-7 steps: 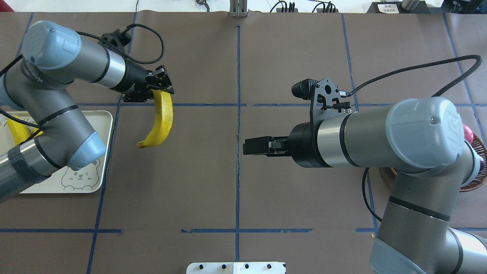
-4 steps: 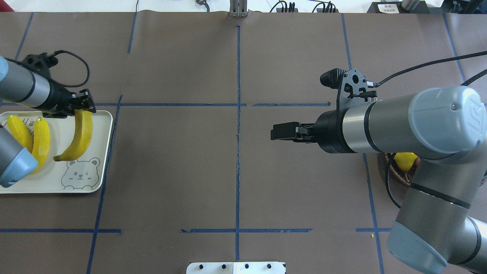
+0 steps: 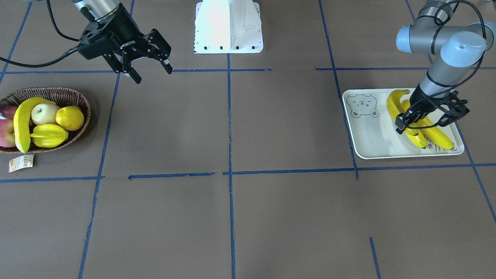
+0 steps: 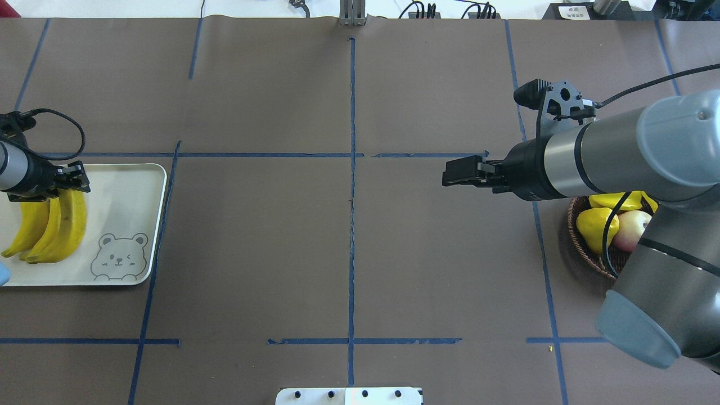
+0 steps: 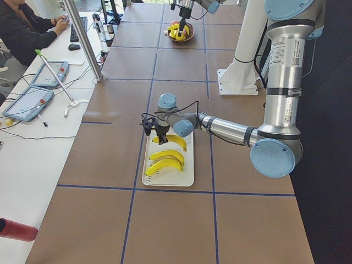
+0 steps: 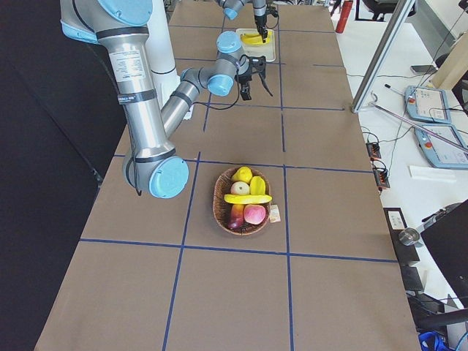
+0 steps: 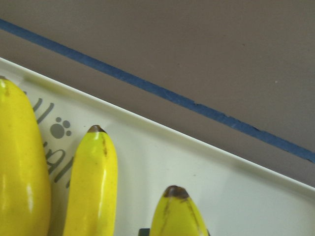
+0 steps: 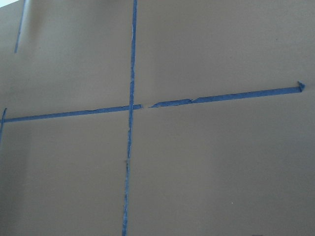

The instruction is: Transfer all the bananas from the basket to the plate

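Note:
The cream plate (image 4: pixel 124 197) with the bear print lies at the table's left end and holds three bananas side by side. My left gripper (image 4: pixel 71 187) is low over the plate, letting go of the top end of the rightmost banana (image 4: pixel 70 225), which rests beside the other two (image 4: pixel 34 230). The left wrist view shows that banana's tip (image 7: pixel 174 211). The wicker basket (image 3: pixel 79 99) holds one banana (image 3: pixel 21 120) among other fruit. My right gripper (image 3: pixel 153 75) is open and empty, above the table beside the basket.
The basket also holds a lemon (image 3: pixel 69 118), a starfruit (image 3: pixel 48 133), a pale apple (image 3: pixel 44 112) and a red apple (image 3: pixel 6 130); its paper tag (image 3: pixel 19 162) lies in front. My right arm hides part of the basket (image 4: pixel 579 247). The white robot base (image 3: pixel 228 27) stands at mid-table.
My left gripper carried the banana leftwards over the plate and lowered it beside the two lying there. My right gripper drew back to the right, toward the basket.

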Robot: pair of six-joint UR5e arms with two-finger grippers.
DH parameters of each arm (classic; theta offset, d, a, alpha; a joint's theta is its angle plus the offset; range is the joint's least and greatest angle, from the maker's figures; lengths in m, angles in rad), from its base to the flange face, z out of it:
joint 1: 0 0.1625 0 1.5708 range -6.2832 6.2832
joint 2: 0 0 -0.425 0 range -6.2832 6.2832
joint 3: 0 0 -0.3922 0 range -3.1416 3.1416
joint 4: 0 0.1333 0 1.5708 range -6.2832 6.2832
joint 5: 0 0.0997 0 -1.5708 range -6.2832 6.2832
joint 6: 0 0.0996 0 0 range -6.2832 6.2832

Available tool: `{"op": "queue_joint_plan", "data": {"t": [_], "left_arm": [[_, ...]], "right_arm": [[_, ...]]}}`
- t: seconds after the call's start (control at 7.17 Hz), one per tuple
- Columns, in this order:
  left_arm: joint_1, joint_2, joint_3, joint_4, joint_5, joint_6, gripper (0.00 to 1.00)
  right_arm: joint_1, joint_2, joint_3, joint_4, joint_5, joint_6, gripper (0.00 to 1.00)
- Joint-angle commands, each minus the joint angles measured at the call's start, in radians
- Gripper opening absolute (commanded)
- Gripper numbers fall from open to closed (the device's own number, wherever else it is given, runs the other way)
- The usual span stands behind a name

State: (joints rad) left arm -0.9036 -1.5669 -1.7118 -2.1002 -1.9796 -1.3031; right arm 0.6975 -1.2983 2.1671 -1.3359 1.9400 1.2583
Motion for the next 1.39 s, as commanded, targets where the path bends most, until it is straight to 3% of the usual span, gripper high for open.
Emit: {"op": "queue_joint_plan", "data": {"t": [0.0, 0.14, 0.28, 0.42, 0.7, 0.98, 1.12, 1.25], "left_arm": [[0.005, -0.007, -0.003, 0.0, -0.007, 0.005, 1.0], [-0.004, -0.022, -0.018, 0.009, -0.01, 0.005, 1.0], [-0.008, -0.022, -0.055, 0.028, -0.033, 0.028, 1.0], [-0.017, -0.027, -0.101, 0.086, -0.082, 0.044, 1.0], [-0.02, -0.146, -0.176, 0.275, -0.094, 0.042, 1.0], [-0.014, -0.182, -0.178, 0.302, -0.093, 0.03, 1.0], [-0.011, -0.186, -0.172, 0.302, -0.091, 0.03, 1.0], [-0.011, -0.203, -0.164, 0.304, -0.091, 0.03, 1.0]], "right_arm": [[0.103, -0.01, 0.0, -0.189, 0.053, -0.15, 1.0], [0.141, -0.071, 0.014, -0.26, 0.051, -0.354, 1.0], [0.211, -0.169, 0.019, -0.258, 0.065, -0.479, 1.0], [0.274, -0.258, 0.013, -0.246, 0.097, -0.629, 1.0], [0.393, -0.421, -0.024, -0.174, 0.178, -0.842, 1.0], [0.393, -0.493, -0.186, 0.016, 0.188, -0.886, 1.0], [0.393, -0.492, -0.22, 0.041, 0.3, -0.797, 1.0], [0.393, -0.492, -0.245, 0.116, 0.325, -0.631, 1.0]]}}
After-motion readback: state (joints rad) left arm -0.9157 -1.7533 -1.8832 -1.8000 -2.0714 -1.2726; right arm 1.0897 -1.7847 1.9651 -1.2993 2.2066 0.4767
